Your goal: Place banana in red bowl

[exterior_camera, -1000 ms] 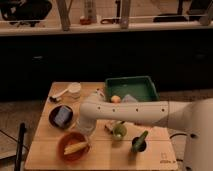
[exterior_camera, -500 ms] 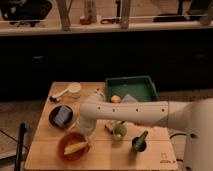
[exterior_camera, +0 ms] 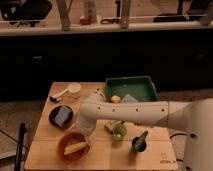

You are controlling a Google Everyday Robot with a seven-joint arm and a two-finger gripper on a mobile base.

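The banana [exterior_camera: 75, 147] is pale yellow and lies inside the red bowl [exterior_camera: 64, 145] at the front left of the wooden table. My gripper [exterior_camera: 86, 131] hangs at the end of the white arm, just above and to the right of the bowl's far rim. It is close to the banana, and I cannot tell whether it touches it.
A dark dish with a blue block [exterior_camera: 62, 116] sits behind the bowl. A white cup [exterior_camera: 74, 90] and spoon [exterior_camera: 59, 95] are at the back left. A green bin [exterior_camera: 132, 89] with a round orange fruit [exterior_camera: 115, 99] is at the back. A green cup and a green vegetable [exterior_camera: 140, 141] lie to the right.
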